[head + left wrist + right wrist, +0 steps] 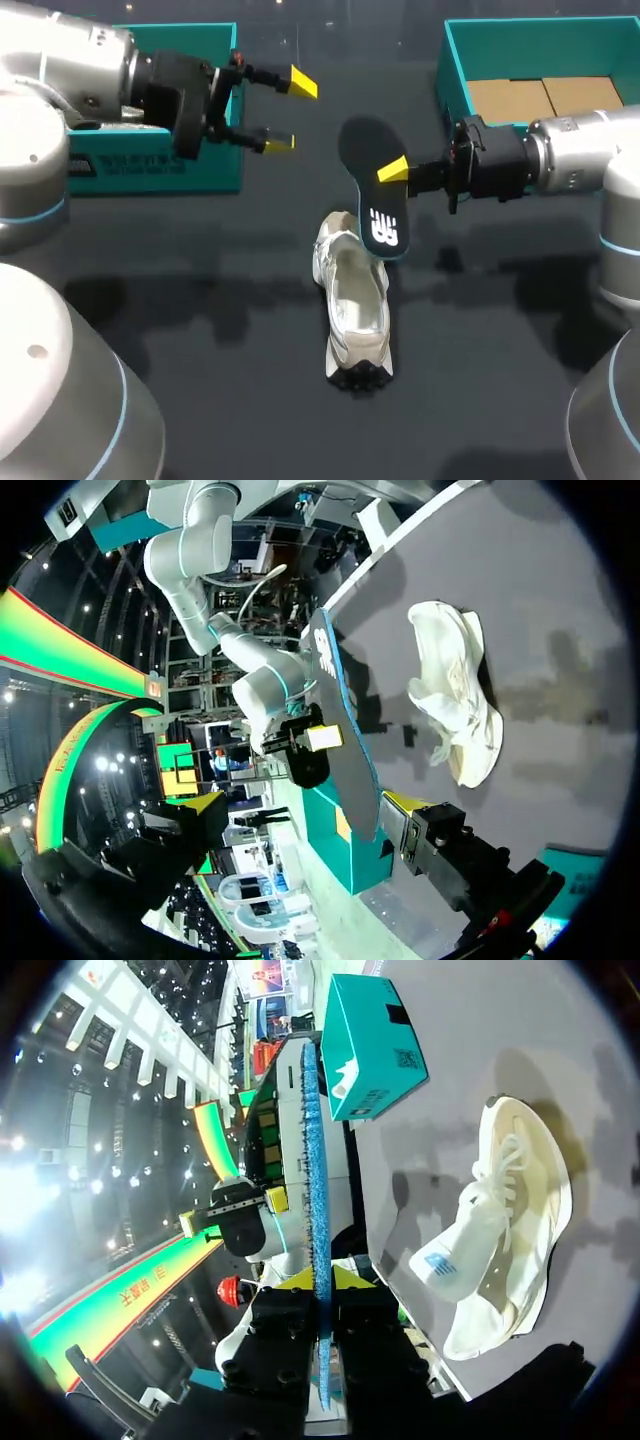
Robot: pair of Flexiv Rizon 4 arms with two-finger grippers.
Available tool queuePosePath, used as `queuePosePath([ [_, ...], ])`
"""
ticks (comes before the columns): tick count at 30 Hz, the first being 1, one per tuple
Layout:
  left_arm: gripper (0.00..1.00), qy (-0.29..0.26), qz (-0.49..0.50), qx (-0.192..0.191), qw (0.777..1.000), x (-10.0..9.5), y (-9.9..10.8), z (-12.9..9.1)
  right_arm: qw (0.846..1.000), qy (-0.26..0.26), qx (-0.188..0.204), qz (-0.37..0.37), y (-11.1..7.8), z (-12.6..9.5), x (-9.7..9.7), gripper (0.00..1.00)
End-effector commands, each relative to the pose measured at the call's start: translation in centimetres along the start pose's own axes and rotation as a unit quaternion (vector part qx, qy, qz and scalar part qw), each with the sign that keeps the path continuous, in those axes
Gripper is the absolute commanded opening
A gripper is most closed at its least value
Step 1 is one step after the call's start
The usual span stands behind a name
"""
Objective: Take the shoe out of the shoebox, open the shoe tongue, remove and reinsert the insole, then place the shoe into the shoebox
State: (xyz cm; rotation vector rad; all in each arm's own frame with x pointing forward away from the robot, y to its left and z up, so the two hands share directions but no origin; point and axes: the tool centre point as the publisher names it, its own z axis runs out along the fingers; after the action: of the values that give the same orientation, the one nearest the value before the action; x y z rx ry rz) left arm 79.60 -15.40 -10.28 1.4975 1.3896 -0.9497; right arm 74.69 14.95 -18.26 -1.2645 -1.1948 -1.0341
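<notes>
- Insole (372, 185) position: clamped in the right tool (386, 172), lifted clear of the counter (200, 320) just far of the shoe (355, 310).
- Right tool state: both yellow tips are closed on the insole from its two faces, near mid-length. The right wrist view shows the insole (318, 1160) edge-on between the right tool's (321, 1280) tips.
- Insole long axis: runs far to near, with a slight lean. The near end overlaps the far end of the shoe in the head view. Contact between them cannot be confirmed.
- Shoe position: lies on the counter at the middle, opening facing up, long axis also far to near. The tongue is pulled up at the far end. Neither tool holds the shoe.
- Key relation: the shoe opening lies near of and below the insole, and the two axes are roughly in line. The right arm is the nearer arm. By judgement, the insole is out and reinsertion is the step in hand.
- Left tool (290, 112) state: wide open and holding nothing. It hangs far left of the shoe, well apart from it.
- Surroundings: the shoebox (452, 70) stands open at the far right with brown card inside. A second teal box (150, 165) sits at the far left, behind the left tool.
- Obstructions: the raised tongue stands close to the insole's near end and may snag it. The unrestrained shoe may slide under a push.
</notes>
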Motion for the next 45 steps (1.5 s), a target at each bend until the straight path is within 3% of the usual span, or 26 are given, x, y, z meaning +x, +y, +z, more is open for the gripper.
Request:
queuePosePath([
  [1,1.00,0.204,0.019,0.034,0.978,-1.3,2.3,-1.0,1.000,-0.002,-0.010,0.000,-0.5,0.6,-0.5,0.00],
  [13,1.00,0.204,0.019,0.034,0.978,-1.3,2.3,-1.0,1.000,-0.002,-0.010,0.000,-0.5,0.6,-0.5,0.00],
  [18,1.00,0.297,-0.020,0.034,0.954,-3.2,4.2,0.3,1.000,-0.002,-0.010,0.000,-0.5,0.6,-0.5,0.00],
  [22,1.00,0.378,-0.032,0.077,0.922,-4.7,5.0,1.3,1.000,-0.002,-0.010,0.000,-0.5,0.6,-0.5,0.00],
  [23,1.00,0.410,-0.016,0.068,0.909,-5.1,5.1,1.6,1.000,-0.002,-0.010,0.000,-0.5,0.6,-0.5,0.00],
  [24,1.00,0.441,0.013,0.009,0.897,-5.6,4.8,1.8,1.000,-0.002,-0.010,0.000,-0.5,0.6,-0.5,0.00],
  [35,1.00,0.441,0.013,0.009,0.897,-5.6,4.8,1.8,1.000,-0.002,-0.010,0.000,-0.5,0.6,-0.5,0.00],
  [45,1.00,0.533,-0.043,0.098,0.839,-6.7,5.5,5.2,1.000,-0.002,-0.010,0.000,-0.5,0.6,-0.5,0.00],
])
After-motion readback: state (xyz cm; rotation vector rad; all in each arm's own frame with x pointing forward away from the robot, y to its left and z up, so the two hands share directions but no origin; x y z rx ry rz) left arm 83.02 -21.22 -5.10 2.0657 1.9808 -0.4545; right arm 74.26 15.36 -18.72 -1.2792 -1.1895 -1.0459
